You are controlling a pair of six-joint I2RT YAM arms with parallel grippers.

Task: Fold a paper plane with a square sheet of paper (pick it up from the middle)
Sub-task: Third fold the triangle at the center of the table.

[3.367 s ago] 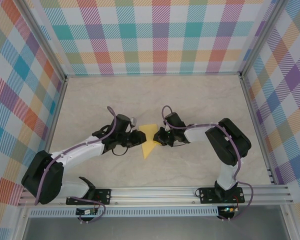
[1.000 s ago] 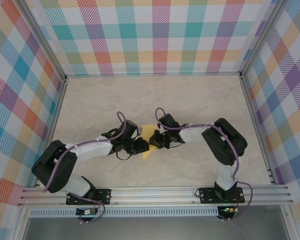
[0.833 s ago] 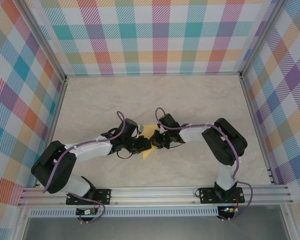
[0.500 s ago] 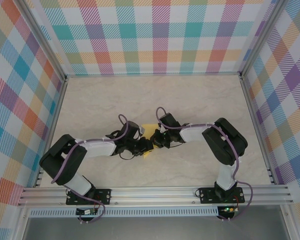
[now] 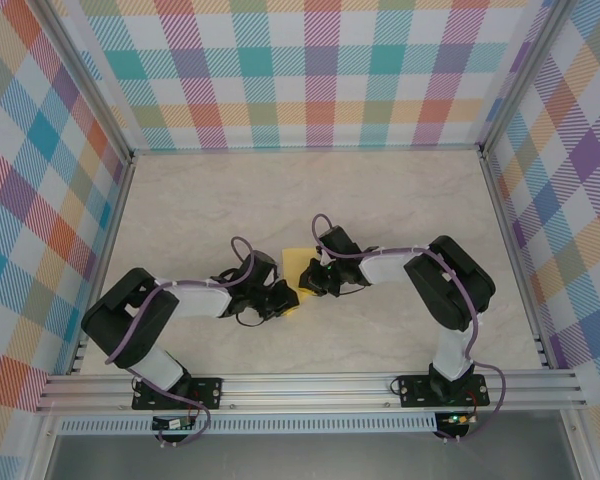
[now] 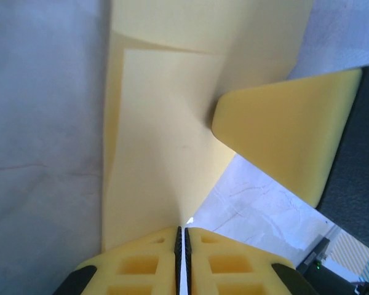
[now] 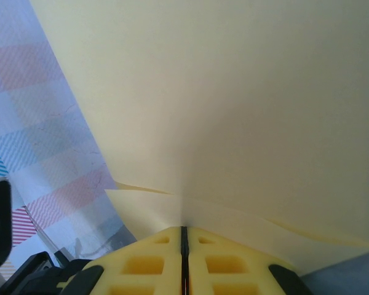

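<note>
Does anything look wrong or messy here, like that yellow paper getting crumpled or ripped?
Nothing stands out. The square sheet of paper lies in overlapping folded layers with clean creases, and no tear shows. The left gripper and the right gripper are each shut on it, close together.

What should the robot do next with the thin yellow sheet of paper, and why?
Probably the left gripper should keep sliding down along the folded edge to press the crease, while the right gripper holds firm. Both grippers are shut on the thin yellow sheet of paper, which already shows creases, so it seems ready for a firmer crease.
</note>
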